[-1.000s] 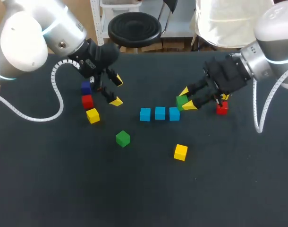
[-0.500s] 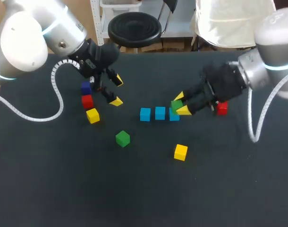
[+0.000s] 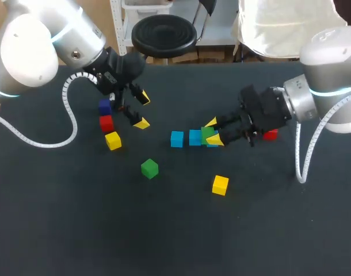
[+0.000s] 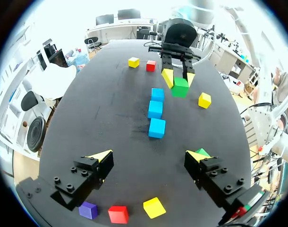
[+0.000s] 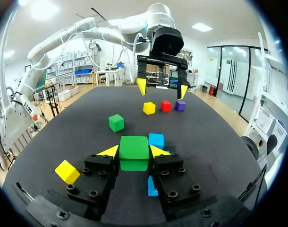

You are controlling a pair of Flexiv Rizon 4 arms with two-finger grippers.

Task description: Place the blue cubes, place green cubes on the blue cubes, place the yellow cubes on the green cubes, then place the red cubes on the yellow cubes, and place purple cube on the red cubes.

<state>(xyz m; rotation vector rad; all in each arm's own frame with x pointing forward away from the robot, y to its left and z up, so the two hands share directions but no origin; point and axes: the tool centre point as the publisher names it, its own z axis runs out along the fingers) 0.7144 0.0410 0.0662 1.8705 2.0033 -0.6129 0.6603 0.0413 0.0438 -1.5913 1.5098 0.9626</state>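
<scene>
On the dark counter (image 3: 77, 230), seen from the head camera, three blue cubes (image 3: 195, 137) lie in a row near the middle. The right hand (image 3: 209, 131) is clenched on a green cube (image 3: 206, 133) over the right end of that row. Whether the cube touches the blue ones cannot be told. A red cube (image 3: 271, 135) sits just behind this hand. The left hand (image 3: 142, 110) hangs released, fingers spread on nothing. Beside it a purple cube (image 3: 105, 107), a second red cube (image 3: 106, 122) and a yellow cube (image 3: 113, 140) stand in a short line. A second green cube (image 3: 149, 168) and a second yellow cube (image 3: 220, 184) lie loose nearer the front, apart from each other.

In the left wrist view, the left hand (image 4: 148, 158) has its fingers wide apart, with bare counter between them. Ahead, the blue cubes (image 4: 155, 109) run away in a line. At the far end the right hand (image 4: 179, 79) grips the green cube (image 4: 180, 89). The purple cube (image 4: 88, 210), second red cube (image 4: 118, 214) and yellow cube (image 4: 154, 207) lie under the left hand.

In the right wrist view, both yellow tips of the right hand (image 5: 133, 152) press the sides of the green cube (image 5: 133, 146). One blue cube shows just ahead of it and another under the fingers. The second green cube (image 5: 116, 122) lies farther ahead, and the left hand (image 5: 162, 89) hangs open beyond.
</scene>
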